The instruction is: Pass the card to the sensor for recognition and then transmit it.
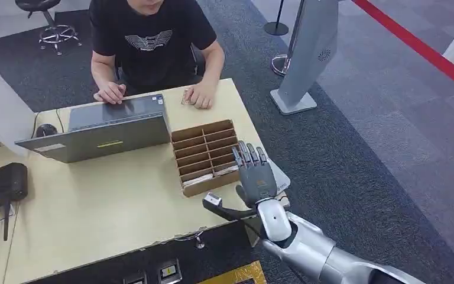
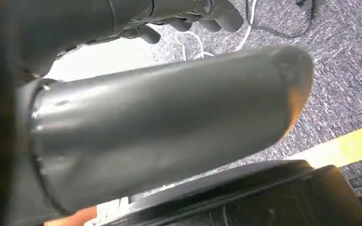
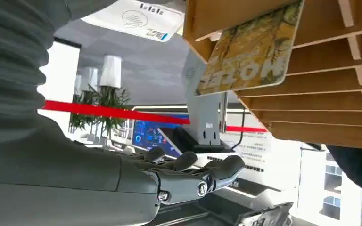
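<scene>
Right hand (image 1: 254,177): hovering just right of the wooden slotted box (image 1: 204,155), fingers extended and spread, gripping nothing.
Left hand (image 2: 188,19): hanging over carpet, fingers curling; cannot tell whether it is holding anything.
Card (image 3: 250,52): standing tilted in a near slot of the box.
Sensor (image 1: 281,177): lying flat under the right hand.
Person (image 1: 151,41): sitting at the far side, hands resting by the laptop (image 1: 103,127).

The slotted box (image 1: 204,155) beside the laptop (image 1: 103,127) looks like plain matt wood, and the card (image 3: 250,52) leaning in it has a glossy printed face. The table (image 1: 94,213) under the box is a smooth, pale laminate with a dull sheen, while the floor (image 1: 360,148) beyond it is rough grey carpet. The right hand (image 1: 254,177) above the box's near corner is dark matt plastic on a polished silver metal arm (image 1: 307,242).
</scene>
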`<state>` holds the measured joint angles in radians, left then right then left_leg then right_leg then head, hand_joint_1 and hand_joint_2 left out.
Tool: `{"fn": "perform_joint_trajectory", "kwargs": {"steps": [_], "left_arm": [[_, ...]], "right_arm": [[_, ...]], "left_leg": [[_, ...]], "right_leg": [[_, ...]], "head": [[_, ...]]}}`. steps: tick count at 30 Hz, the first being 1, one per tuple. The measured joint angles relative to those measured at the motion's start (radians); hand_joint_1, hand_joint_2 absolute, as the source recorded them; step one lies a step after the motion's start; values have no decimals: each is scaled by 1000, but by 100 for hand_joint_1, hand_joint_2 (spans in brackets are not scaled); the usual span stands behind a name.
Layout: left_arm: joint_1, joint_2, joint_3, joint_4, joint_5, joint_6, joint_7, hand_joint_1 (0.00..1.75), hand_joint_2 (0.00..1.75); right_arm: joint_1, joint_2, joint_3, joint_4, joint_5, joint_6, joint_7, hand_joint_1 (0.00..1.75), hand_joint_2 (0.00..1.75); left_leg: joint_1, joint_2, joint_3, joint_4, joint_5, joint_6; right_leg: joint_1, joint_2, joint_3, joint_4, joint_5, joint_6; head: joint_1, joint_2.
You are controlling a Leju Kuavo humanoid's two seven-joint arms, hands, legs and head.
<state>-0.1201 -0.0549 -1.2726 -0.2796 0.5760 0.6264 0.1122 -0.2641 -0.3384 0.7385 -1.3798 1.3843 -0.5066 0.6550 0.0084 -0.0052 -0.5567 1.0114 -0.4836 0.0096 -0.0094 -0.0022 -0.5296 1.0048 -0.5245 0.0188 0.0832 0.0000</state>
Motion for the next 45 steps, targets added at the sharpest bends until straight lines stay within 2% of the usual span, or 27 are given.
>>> {"fn": "perform_joint_trajectory", "kwargs": {"steps": [4, 6, 15, 16, 17, 22, 27, 29, 30, 45], "left_arm": [[0, 0, 0, 0, -1, -1, 0, 0, 0], [0, 0, 0, 0, -1, -1, 0, 0, 0], [0, 0, 0, 0, -3, -5, 0, 0, 0], [0, 0, 0, 0, -3, -5, 0, 0, 0], [0, 0, 0, 0, -3, -5, 0, 0, 0], [0, 0, 0, 0, -4, -5, 0, 0, 0], [0, 0, 0, 0, -4, -3, 0, 0, 0], [0, 0, 0, 0, -4, -1, 0, 0, 0], [0, 0, 0, 0, -4, 0, 0, 0, 0], [-1, -5, 0, 0, -5, 0, 0, 0, 0]], "right_arm": [[0, 0, 2, -13, -33, -29, -18, 24, 175], [0, 0, 2, -21, -41, -32, -23, 31, 175], [0, 1, 2, -45, -45, -33, -32, 33, 175], [0, 1, 3, -45, -48, -33, -34, 37, 175], [0, 1, 3, -45, -51, -33, -35, 58, 175], [-2, 6, 5, -45, -73, -35, -43, 58, 175], [-8, 11, 11, -43, -87, -40, -48, 70, 175], [-12, 16, 12, -39, -94, -41, -50, 70, 175], [-13, 17, 13, -37, -99, -42, -52, 63, 175], [-28, 33, 20, 24, -146, -53, -57, 73, 175]], "left_leg": [[0, 0, 0, 0, 0, 0], [0, 0, 0, 0, 0, 0], [0, 0, 0, 0, 0, 0], [0, 0, 0, 0, 0, 0], [0, 0, 0, 0, 0, 0], [0, 0, 0, 0, 0, 0], [0, 0, 0, 0, 0, 0], [0, 0, 0, 0, 0, 0], [0, 0, 0, 0, 0, 0], [0, 0, 0, 0, 0, 0]], "right_leg": [[0, 0, 0, 0, 0, 0], [0, 0, 0, 0, 0, 0], [0, 0, 0, 0, 0, 0], [0, 0, 0, 0, 0, 0], [0, 0, 0, 0, 0, 0], [0, 0, 0, 0, 0, 0], [0, 0, 0, 0, 0, 0], [0, 0, 0, 0, 0, 0], [0, 0, 0, 0, 0, 0], [0, 0, 0, 0, 0, 0]], "head": [[0, 0], [0, 0], [0, 0], [0, 0], [0, 0], [0, 0], [0, 0], [0, 0], [0, 0], [0, 0]]}}
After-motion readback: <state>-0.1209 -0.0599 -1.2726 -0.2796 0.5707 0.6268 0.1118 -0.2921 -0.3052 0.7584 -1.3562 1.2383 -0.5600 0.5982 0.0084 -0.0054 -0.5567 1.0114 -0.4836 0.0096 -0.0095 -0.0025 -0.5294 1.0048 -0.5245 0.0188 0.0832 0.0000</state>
